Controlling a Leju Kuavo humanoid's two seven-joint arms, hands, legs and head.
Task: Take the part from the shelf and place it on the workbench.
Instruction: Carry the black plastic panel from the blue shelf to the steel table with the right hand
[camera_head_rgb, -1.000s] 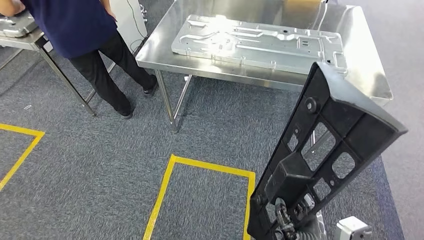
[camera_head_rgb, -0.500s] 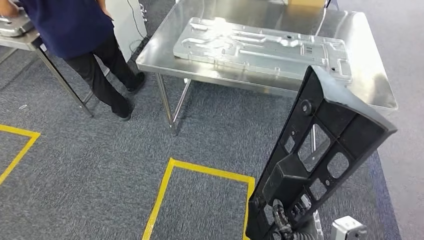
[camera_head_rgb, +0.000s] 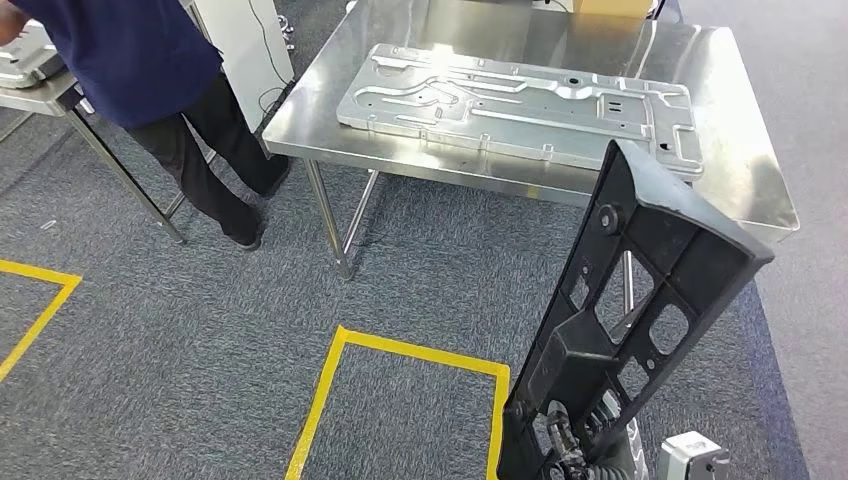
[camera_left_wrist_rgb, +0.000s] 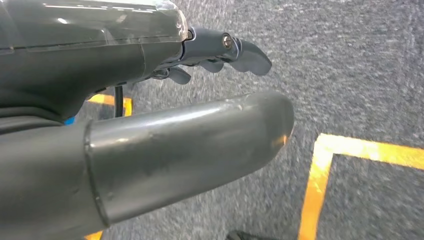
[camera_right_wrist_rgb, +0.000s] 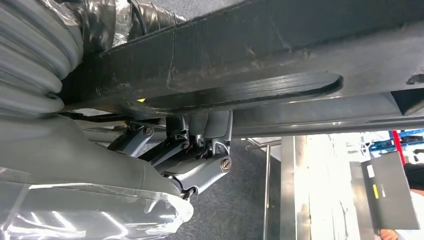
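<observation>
We carry the part (camera_head_rgb: 640, 320), a long black plastic frame with ribbed cutouts, tilted upright just short of the steel workbench (camera_head_rgb: 735, 150). Our right hand (camera_right_wrist_rgb: 195, 155) grips its lower edge, fingers (camera_right_wrist_rgb: 210, 167) curled under the rim. Our left hand (camera_left_wrist_rgb: 220, 50) hangs over carpet, fingers loosely apart, holding nothing.

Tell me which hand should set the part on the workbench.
Right. The right hand already grips the part, near the workbench. The left hand hangs over the carpet, holding nothing.
</observation>
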